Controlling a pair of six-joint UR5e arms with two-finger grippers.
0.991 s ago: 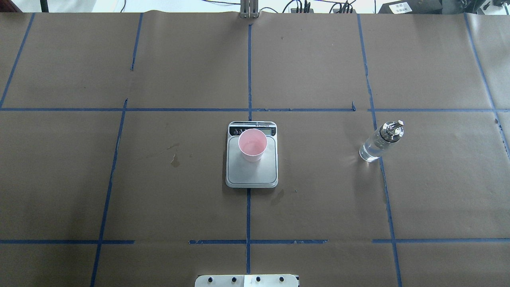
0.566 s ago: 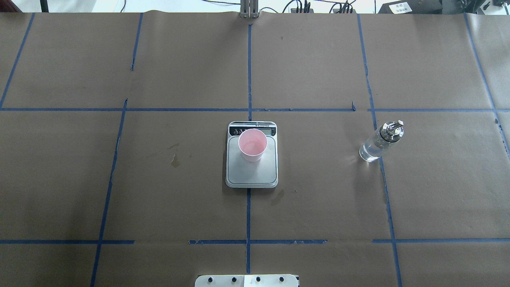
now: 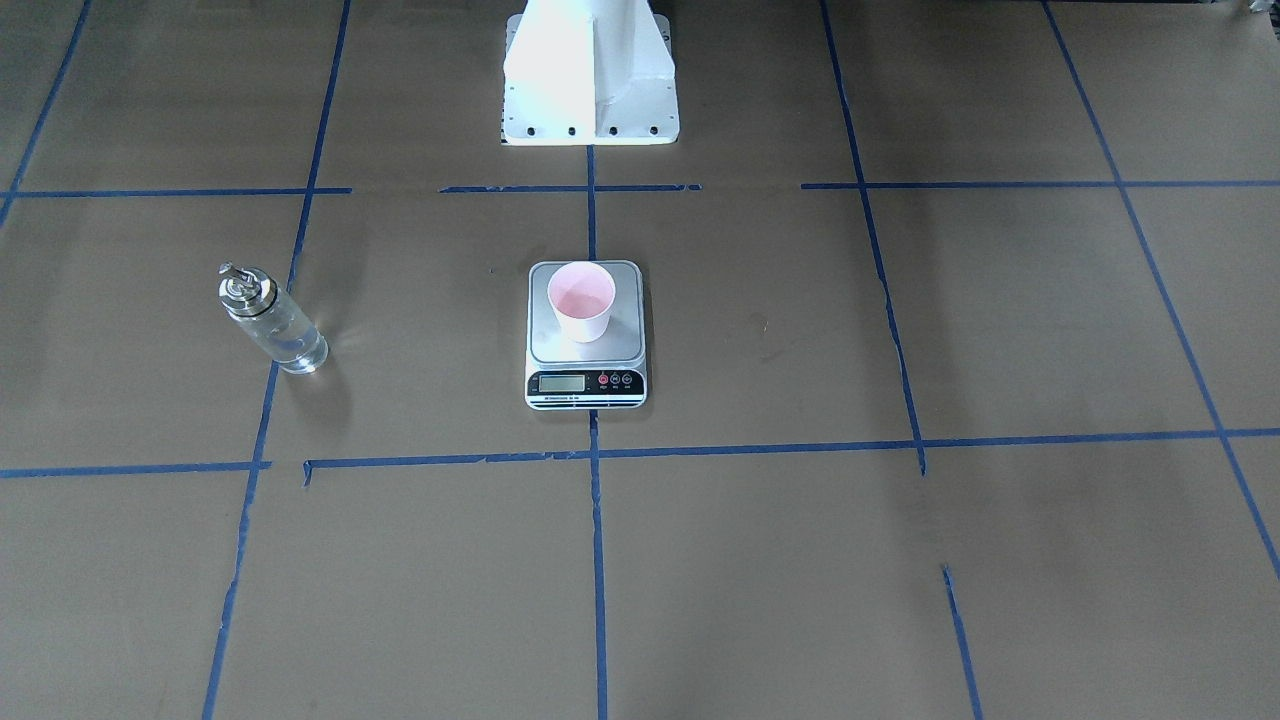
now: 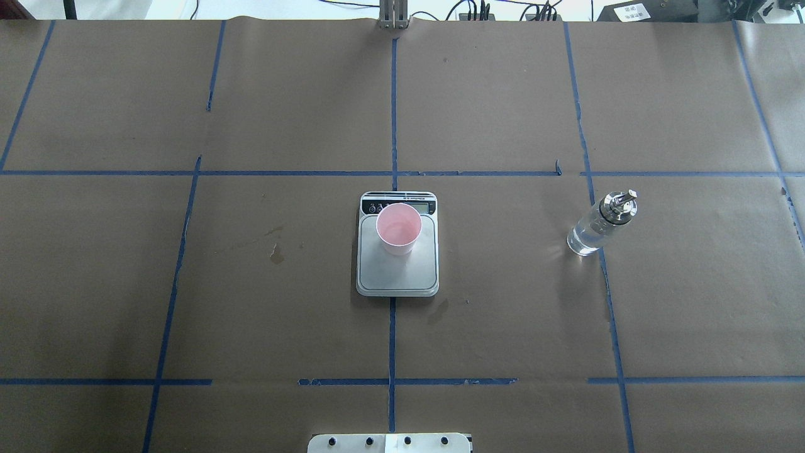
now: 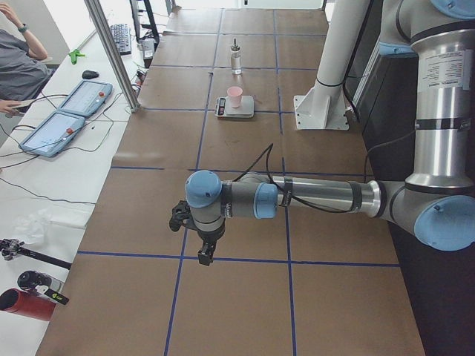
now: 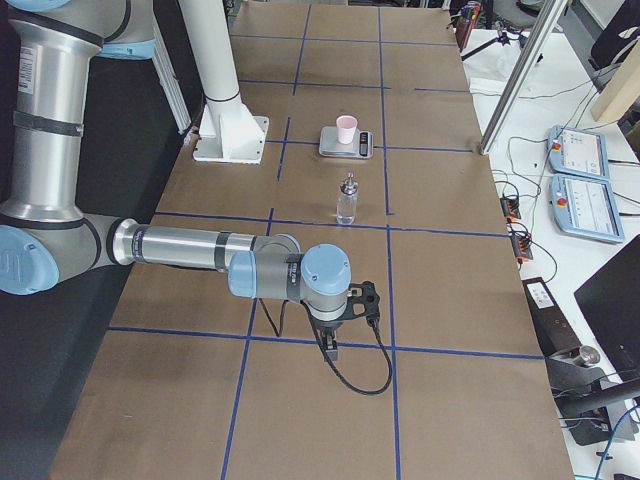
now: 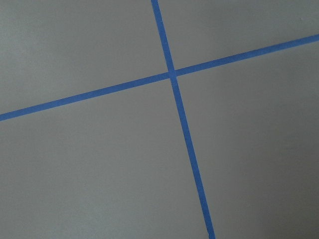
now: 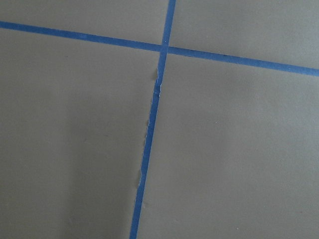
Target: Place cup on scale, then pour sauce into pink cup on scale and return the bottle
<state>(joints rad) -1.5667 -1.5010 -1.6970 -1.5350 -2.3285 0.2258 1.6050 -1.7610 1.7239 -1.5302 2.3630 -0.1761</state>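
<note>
- Brown paper (image 4: pixel 503 94) marked into a grid by blue tape (image 4: pixel 392 340) covers the whole table.
- Done, as far as can be judged: the cup (image 4: pixel 398 226) stands upright on the scale (image 4: pixel 397 277), at the centre of the overhead frame, on the platform's half nearer the display strip.
- The bottle (image 4: pixel 597 225) stands upright on the paper at centre right of the overhead frame, well apart from the scale, with clear sauce (image 4: pixel 582 242) in its lower part.
- Whether the pour is over or yet to come is not readable: the cup's inside only looks pink, and the display is too small to read.
- The left gripper (image 5: pixel 202 256) hangs over bare paper low in the left side view, far from the scale; I cannot tell whether its fingers are apart or together.
- The right gripper (image 6: pixel 331 343) hangs likewise low in the right side view, nearer the bottle; its fingers cannot be judged either.
- Count: one cup, one scale, one bottle, two grippers.
</note>
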